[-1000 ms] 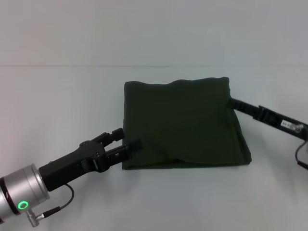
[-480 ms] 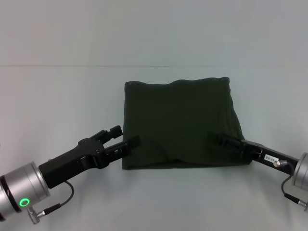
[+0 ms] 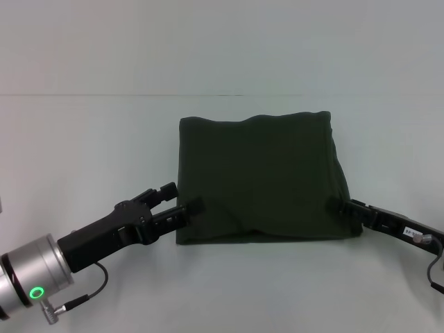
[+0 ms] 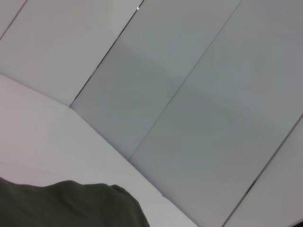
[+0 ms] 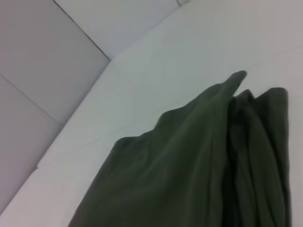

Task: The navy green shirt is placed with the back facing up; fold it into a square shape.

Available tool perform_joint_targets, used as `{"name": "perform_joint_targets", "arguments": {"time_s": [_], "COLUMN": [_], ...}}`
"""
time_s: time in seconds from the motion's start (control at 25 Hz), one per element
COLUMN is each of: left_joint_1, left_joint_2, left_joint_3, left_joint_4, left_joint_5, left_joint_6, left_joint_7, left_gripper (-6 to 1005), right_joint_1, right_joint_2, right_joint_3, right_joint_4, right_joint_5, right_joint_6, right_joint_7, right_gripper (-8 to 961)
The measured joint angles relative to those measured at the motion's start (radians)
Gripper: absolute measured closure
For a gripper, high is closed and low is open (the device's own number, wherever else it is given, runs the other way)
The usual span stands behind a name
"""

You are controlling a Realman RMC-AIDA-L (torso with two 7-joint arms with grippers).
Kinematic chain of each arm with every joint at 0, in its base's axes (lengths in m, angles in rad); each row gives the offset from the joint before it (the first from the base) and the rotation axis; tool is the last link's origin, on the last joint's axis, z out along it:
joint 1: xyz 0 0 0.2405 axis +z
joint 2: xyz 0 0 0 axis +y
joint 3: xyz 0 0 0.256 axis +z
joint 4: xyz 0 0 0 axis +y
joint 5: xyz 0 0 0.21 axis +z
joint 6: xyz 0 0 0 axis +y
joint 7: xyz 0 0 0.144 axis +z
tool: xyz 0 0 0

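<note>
Table: a plain white flat tabletop point(image 3: 83, 139) runs under both grippers and carries the shirt.
Shirt: the navy green shirt point(image 3: 260, 177), dark olive soft fabric, lies folded into a near-square block between the two grippers, plain side up. Stacked layers show along its edge on the right gripper's side; the right wrist view point(image 5: 189, 161) shows those folds close up.
Left gripper: the black left gripper point(image 3: 182, 196) sits at the shirt's near left corner, fingers spread apart, the lower fingertip hovering above the fabric edge.
Right gripper: the black right gripper point(image 3: 338, 205) rests at the shirt's near right edge; whether it pinches fabric, I cannot tell.
</note>
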Motion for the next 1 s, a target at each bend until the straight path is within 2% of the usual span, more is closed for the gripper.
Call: {"name": "perform_joint_targets", "arguments": {"time_s": [0.2,0.28,0.36,0.48,0.6,0.72,0.88,1.0], "left_joint_1": [0.004,0.005,0.006,0.021,0.049,0.095,0.129,0.132], "left_joint_2": [0.011,0.026,0.051,0.082,0.079,0.058,0.038,0.037], "left_joint_3": [0.009,0.026,0.064,0.098,0.092,0.089,0.096,0.098], "left_joint_4": [0.003,0.006,0.014,0.061,0.101,0.149,0.157,0.152], "left_joint_5": [0.004,0.005,0.015,0.086,0.105,0.107,0.109,0.114], "left_joint_6": [0.012,0.024,0.042,0.062,0.07,0.064,0.04,0.041], "left_joint_7": [-0.002,0.0,0.008,0.049,0.099,0.175,0.243,0.251], "left_gripper": [49,50,50,51,53,53,53,52], "right_joint_1": [-0.019,-0.04,-0.066,-0.109,-0.135,-0.159,-0.191,-0.208], "right_joint_2": [-0.002,-0.002,-0.002,-0.002,-0.001,0.01,0.021,0.021], "right_joint_3": [0.058,0.087,0.104,0.096,0.089,0.089,0.088,0.095], "right_joint_4": [-0.019,-0.045,-0.077,-0.116,-0.12,-0.099,-0.015,0.053], "right_joint_5": [0.001,0.001,-0.002,-0.024,-0.077,-0.117,-0.161,-0.162], "right_joint_6": [-0.077,-0.138,-0.204,-0.307,-0.377,-0.401,-0.398,-0.388], "right_joint_7": [-0.048,-0.1,-0.181,-0.363,-0.502,-0.612,-0.796,-0.909], "right_gripper": [163,162,162,164,166,168,166,163]}}
